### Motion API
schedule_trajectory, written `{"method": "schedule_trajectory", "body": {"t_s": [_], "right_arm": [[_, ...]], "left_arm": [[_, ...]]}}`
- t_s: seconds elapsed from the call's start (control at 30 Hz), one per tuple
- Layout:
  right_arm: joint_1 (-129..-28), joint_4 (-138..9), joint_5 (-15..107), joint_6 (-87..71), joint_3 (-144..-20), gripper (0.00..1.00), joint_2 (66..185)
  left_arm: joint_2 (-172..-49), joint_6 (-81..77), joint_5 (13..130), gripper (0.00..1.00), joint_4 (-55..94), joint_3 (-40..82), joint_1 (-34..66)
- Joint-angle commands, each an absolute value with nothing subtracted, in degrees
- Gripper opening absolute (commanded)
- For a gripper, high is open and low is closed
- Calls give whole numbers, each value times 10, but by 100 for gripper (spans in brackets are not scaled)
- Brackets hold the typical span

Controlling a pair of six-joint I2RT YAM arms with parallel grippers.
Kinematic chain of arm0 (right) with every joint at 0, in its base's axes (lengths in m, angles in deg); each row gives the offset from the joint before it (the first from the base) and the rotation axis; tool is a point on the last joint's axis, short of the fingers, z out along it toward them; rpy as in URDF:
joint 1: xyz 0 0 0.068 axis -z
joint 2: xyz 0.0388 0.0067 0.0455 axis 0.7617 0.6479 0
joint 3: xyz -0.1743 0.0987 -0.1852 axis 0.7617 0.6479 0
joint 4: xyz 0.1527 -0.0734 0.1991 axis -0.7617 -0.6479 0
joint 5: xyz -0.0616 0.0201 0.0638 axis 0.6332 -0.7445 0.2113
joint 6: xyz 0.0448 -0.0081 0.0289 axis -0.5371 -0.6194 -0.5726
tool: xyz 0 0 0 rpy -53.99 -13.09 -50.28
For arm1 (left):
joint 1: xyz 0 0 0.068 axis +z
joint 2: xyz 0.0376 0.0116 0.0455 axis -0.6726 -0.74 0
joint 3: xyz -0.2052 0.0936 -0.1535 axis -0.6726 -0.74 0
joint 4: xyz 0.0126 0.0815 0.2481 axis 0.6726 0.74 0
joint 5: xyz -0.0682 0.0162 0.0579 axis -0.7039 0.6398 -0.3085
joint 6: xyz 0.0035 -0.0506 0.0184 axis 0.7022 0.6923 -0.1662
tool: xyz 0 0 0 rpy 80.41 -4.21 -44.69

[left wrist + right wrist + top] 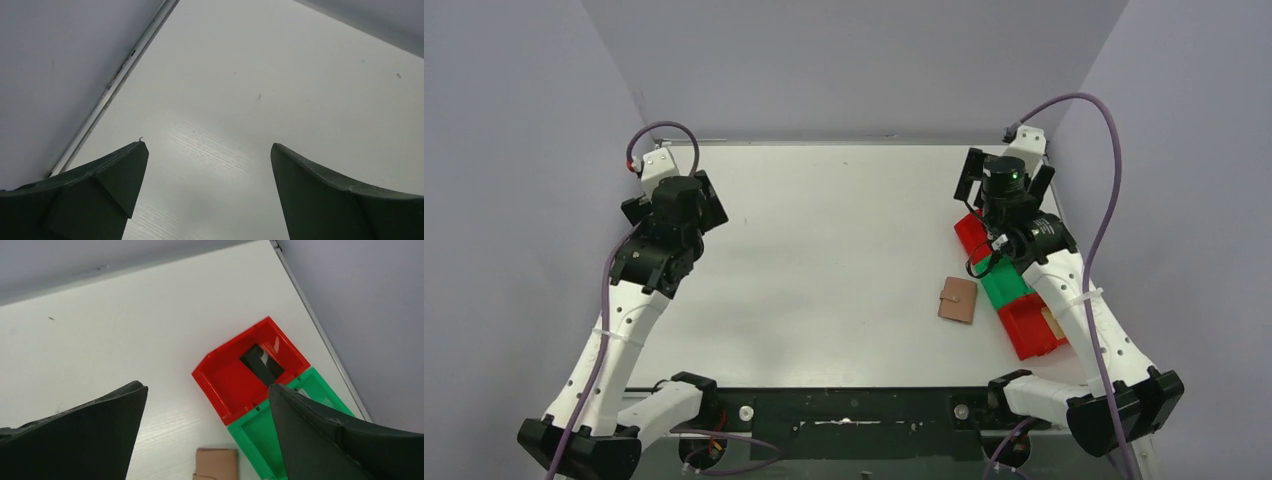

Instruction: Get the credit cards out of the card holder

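Observation:
The card holder is a small tan wallet, folded shut with its strap tab across it, flat on the white table just left of the bins; its top edge shows in the right wrist view. A black credit card lies in the far red bin. A tan card lies in the near red bin. My right gripper hangs open above the far red bin, holding nothing. My left gripper is open and empty over the far left of the table.
A green bin sits between the two red bins in a row along the table's right edge. Grey walls close in the table on the left, back and right. The table's far left edge runs close by the left gripper.

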State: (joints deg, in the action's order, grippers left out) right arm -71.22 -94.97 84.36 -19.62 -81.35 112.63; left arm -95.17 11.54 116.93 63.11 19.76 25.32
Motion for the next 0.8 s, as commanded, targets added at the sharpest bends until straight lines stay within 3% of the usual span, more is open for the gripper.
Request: {"method": "schedule_trajectory", "body": {"t_s": [0.0, 0.47, 0.77], "right_arm": [[-664, -933, 777, -235, -731, 98, 1081], [-543, -937, 578, -331, -491, 98, 974], [-640, -973, 583, -406, -447, 94, 1001]], "left_arm": [[-923, 99, 1159, 97, 551, 133, 275], [-821, 73, 961, 97, 421, -108, 334], [-853, 62, 817, 97, 410, -114, 349]]}}
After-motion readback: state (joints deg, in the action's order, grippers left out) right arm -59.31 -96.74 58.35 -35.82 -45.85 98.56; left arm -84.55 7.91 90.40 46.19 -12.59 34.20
